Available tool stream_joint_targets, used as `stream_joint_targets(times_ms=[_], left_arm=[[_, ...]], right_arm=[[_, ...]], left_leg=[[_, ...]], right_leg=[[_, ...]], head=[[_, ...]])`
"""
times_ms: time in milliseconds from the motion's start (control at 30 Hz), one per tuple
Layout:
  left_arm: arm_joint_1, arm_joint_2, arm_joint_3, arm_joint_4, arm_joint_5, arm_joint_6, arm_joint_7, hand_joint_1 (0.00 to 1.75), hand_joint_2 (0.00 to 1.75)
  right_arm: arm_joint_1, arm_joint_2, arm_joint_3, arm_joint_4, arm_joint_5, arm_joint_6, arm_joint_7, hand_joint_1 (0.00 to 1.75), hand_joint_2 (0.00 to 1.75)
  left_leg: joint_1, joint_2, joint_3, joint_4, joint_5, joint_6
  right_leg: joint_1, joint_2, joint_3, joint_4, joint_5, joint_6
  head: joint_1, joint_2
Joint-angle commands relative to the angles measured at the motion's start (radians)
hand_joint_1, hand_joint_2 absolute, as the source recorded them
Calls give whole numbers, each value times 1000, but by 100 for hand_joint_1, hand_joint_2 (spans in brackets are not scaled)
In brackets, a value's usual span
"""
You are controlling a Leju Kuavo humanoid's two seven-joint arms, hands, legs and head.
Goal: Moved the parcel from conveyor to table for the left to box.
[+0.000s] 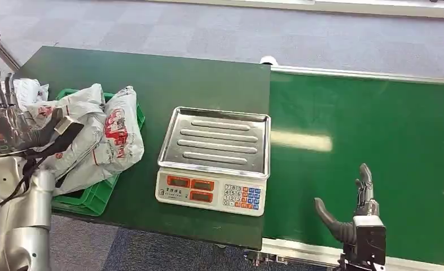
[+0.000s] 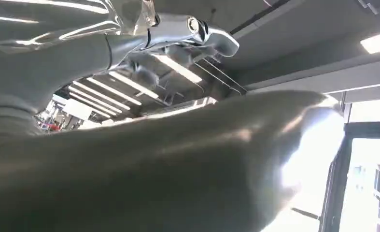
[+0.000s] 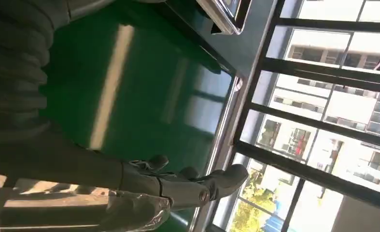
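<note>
The belt [image 1: 366, 130] is bare near the right hand [image 1: 355, 217] — open, fingers up. Bags [image 1: 104, 132] fill the bin [image 1: 92, 197]; left hand [image 1: 8, 121] open above them — waiting or done, can't tell.

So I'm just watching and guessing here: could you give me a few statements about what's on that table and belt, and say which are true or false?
1. The scale has a parcel on its tray. False: the steel tray is bare.
2. The parcels lie piled in a green crate. True.
3. The right hand holds a parcel. False: it is open, holding nothing, above the conveyor.
4. The left hand is raised beside the crate, holding nothing. True.
</note>
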Motion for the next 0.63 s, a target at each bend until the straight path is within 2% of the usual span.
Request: stream_joint_targets(times_ms=[33, 100, 167, 233, 300, 333, 400, 500, 533, 567, 633], left_arm=[[-49, -112, 108, -60, 38, 46, -92, 0, 0], [-49, -112, 108, -60, 38, 46, -92, 0, 0], [-54, -135, 127, -84, 62, 46, -148, 0, 0], [-59, -171, 147, -123, 119, 46, -235, 0, 0], [-64, -238, 203, -221, 146, 46, -370, 0, 0], [-43, -248, 172, -277, 178, 46, -370, 0, 175], [4, -261, 99, -375, 264, 46, -370, 0, 175], [74, -256, -38, -402, 406, 46, -370, 0, 175], [102, -246, -112, -391, 511, 46, -370, 0, 175], [142, -191, -235, -388, 636, 46, -370, 0, 175], [191, -176, -339, -444, 737, 46, -370, 0, 175]], right_arm=[[-31, 6, 11, 65, 0, 1, 3, 0, 175], [-31, 6, 11, 65, 0, 1, 3, 0, 175], [-33, 3, 11, 65, 0, 1, 3, 0, 175], [-32, -2, 10, 64, 0, 0, 3, 0, 175], [-31, -5, 11, 63, 0, 0, 3, 0, 175], [-32, -6, 12, 63, -2, -1, 3, 0, 175], [-35, -10, 14, 67, -7, -2, 3, 0, 175], [-34, -15, 15, 68, -16, -6, 0, 0, 175], [-31, -17, 13, 65, -18, -7, -1, 0, 175], [-29, -18, 12, 63, -20, -8, -2, 0, 175], [-28, -20, 9, 62, -24, -9, -5, 0, 175]], left_leg=[[1, -1, 0, 0, 0, 1], [1, -1, 1, 0, 0, 1], [1, -1, 2, -1, 0, 1], [1, -1, 1, 0, 0, 0], [1, -2, -1, 0, 0, 0], [1, -2, 0, 0, 0, 1], [1, -2, 0, 1, 0, 1], [1, 0, 2, 0, -1, 2], [0, -1, 2, -1, -1, 1], [0, -1, 2, -1, 0, 1], [0, -4, 1, -1, 0, 1]], right_leg=[[1, -3, 2, -1, 0, 0], [1, -3, 2, -1, 0, 0], [1, -3, 3, -2, 0, -1], [1, -3, 2, -1, 0, -1], [1, -2, 1, -1, 0, 0], [1, -3, 2, -1, 0, 0], [1, -3, 2, -1, 0, 0], [1, -2, 4, -3, 0, 0], [1, -2, 4, -3, 0, 0], [0, -3, 3, -2, 0, 0], [0, -5, 3, -2, -1, 0]], head=[[0, 0], [1, 0], [0, 0], [0, 0], [0, 0], [0, 0], [0, 0], [1, 0], [0, 0], [0, 0], [0, 0]])
